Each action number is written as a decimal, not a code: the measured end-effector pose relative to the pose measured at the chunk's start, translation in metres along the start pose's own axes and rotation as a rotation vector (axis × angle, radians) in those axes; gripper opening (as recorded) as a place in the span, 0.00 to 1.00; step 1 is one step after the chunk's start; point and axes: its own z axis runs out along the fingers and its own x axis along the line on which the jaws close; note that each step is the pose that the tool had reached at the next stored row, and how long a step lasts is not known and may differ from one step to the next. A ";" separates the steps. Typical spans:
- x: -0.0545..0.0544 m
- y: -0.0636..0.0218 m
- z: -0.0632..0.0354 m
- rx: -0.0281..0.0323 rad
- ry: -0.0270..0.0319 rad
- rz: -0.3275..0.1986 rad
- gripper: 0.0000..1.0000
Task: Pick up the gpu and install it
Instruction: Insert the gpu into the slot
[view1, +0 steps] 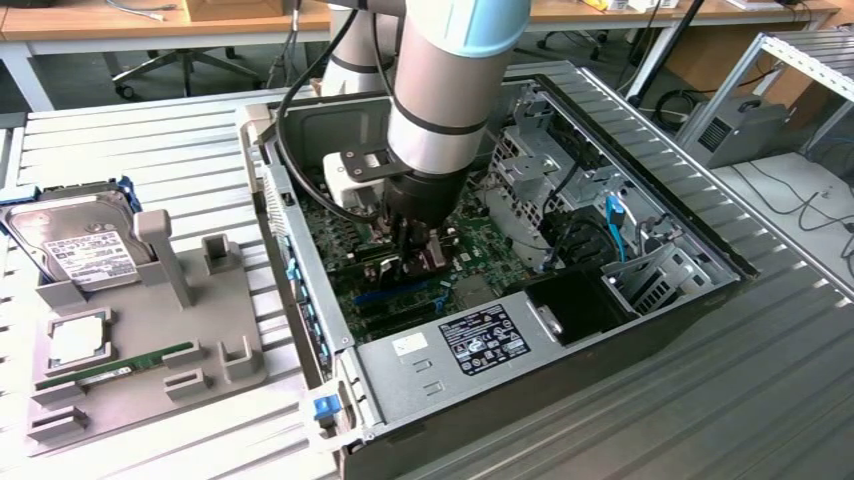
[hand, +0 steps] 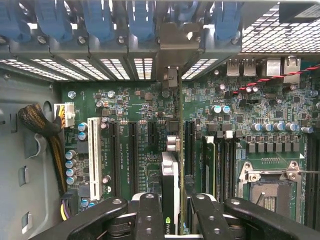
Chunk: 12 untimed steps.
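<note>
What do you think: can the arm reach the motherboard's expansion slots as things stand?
Probably yes: the case lies open on top, and the tool, gripping the gpu, sits right over the expansion slots, with nothing seen between.

- Exterior view: we see soft, even overhead light; the ribbed tabletop (view1: 160, 140) gleams pale.
- The arm (view1: 447, 80) shades the motherboard (view1: 344, 240) beneath.
- Wrist view: vent grilles (hand: 90, 67) glare white; the tool (hand: 175, 202) sits dark, the gpu (hand: 170, 175) edge bright.

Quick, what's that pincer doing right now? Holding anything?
Pincer: closed on the gpu, held edge-on over the motherboard inside the computer case.
</note>
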 end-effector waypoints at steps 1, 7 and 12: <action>0.000 0.0000 -0.0001 -0.0001 0.0017 0.000 0.27; 0.000 0.0001 0.0021 0.0000 0.0057 0.000 0.27; 0.000 0.0001 0.0031 0.0000 0.0058 0.000 0.27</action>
